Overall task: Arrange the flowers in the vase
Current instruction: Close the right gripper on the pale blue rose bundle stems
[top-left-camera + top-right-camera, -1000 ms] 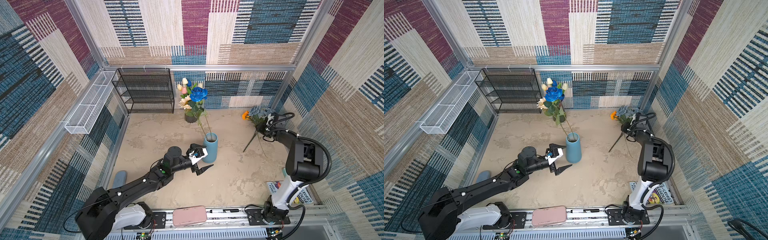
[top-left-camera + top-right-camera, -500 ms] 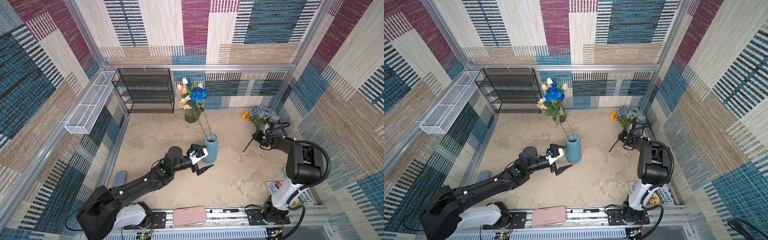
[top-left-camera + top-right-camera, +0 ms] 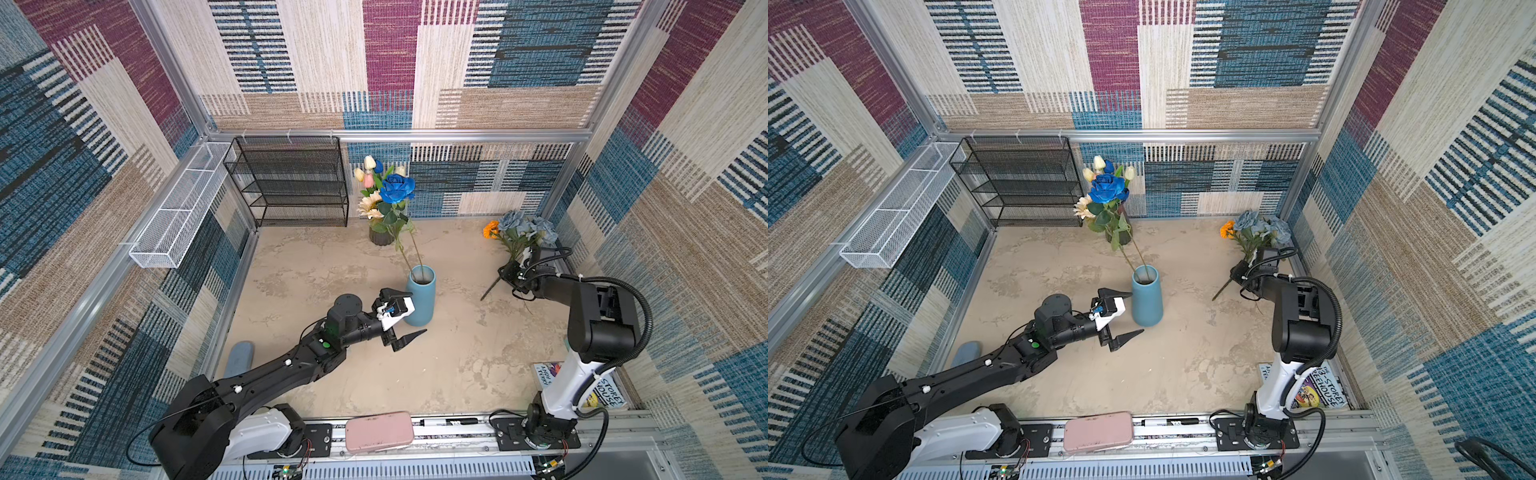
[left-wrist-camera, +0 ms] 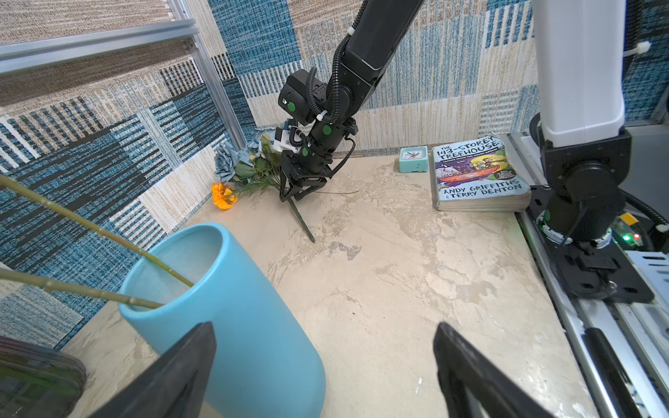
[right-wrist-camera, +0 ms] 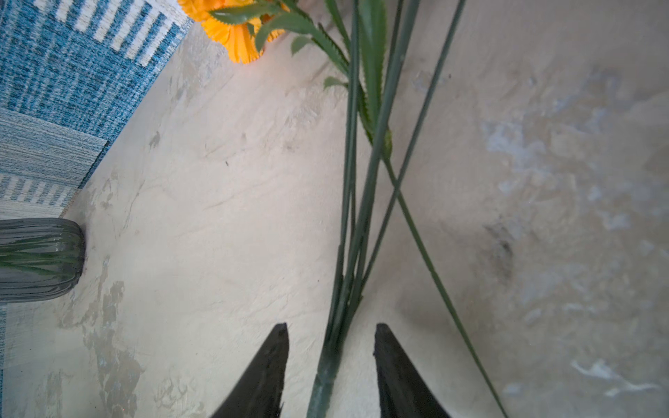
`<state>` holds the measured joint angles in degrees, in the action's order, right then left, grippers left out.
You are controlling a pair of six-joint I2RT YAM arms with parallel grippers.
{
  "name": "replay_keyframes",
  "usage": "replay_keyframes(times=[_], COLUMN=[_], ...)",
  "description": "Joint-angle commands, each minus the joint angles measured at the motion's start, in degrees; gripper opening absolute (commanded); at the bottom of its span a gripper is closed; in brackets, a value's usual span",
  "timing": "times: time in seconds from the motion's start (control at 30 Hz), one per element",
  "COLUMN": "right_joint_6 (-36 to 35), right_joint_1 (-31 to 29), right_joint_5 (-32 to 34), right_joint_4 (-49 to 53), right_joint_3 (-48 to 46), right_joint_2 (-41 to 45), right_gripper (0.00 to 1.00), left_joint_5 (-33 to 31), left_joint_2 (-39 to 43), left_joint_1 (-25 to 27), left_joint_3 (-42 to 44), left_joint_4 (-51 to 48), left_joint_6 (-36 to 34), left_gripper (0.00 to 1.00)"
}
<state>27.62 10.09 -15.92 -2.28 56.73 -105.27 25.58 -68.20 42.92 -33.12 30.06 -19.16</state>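
Standing near the middle of the table (image 3: 478,374), the blue vase (image 3: 422,299) has bare surface on every side except where the left tool (image 3: 417,312) sits just beside it. That tool's jaws are spread wide and hold nothing. One of its fingers overlaps the vase wall in the left wrist view, and I cannot tell whether they touch.

Room is tight in the far right corner. The bunch (image 3: 512,220) of dusty-blue roses with an orange bloom (image 3: 491,229) lies on the table against the walls. The right tool (image 5: 332,327) straddles its gathered stems (image 5: 329,365) unclenched, with a gap showing on each side. A book (image 4: 478,173) and a small clock (image 4: 413,159) line the right wall, and a black wire shelf (image 3: 291,183) fills the back left.

Two green stalks (image 4: 90,228) lean out of the vase toward the back, and one carries the blue rose (image 3: 398,189). A cream sunflower (image 3: 370,208) and tulips (image 3: 368,162) overlap it above a dark pot (image 3: 380,237), so which stands where is hard to make out. In the right wrist view every bloom but the orange one is cut off.
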Motion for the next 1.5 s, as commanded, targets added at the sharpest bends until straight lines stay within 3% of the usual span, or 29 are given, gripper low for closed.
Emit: replay_keyframes(times=[0.0, 0.1, 0.27, 0.67, 1.03, 1.47], right_joint_6=[1.0, 1.4, 1.4, 2.3, 3.8, 2.5], right_joint_1=[0.0, 0.0, 0.0, 0.0, 0.0, 0.0], right_joint_5=[0.5, 1.9, 3.1, 3.9, 4.0, 6.1], right_joint_4=[-3.3, -5.4, -6.9, -8.0, -8.2, -5.9], right_joint_3=[0.6, 0.0, 0.3, -0.9, -1.7, -0.4], right_joint_2=[-1.3, -1.5, -2.1, -0.1, 4.2, 11.1], right_gripper=[0.43, 0.41, 0.27, 0.09, 0.0, 0.0], left_joint_5=[-0.4, -0.1, -0.2, -0.8, -1.2, -1.0], left_joint_2=[-0.5, -1.2, -1.4, -0.6, -0.1, 2.1], left_joint_1=[0.0, 0.0, 0.0, 0.0, 0.1, 0.1], left_joint_3=[-0.2, -0.8, -1.1, -0.4, -0.1, -0.1], left_joint_4=[1.8, 1.7, 1.0, 1.1, 1.3, 1.7], left_joint_6=[0.2, 0.2, 0.2, -0.1, -0.4, 0.3], left_gripper=[0.96, 0.96, 0.97, 0.96, 0.96, 0.96])
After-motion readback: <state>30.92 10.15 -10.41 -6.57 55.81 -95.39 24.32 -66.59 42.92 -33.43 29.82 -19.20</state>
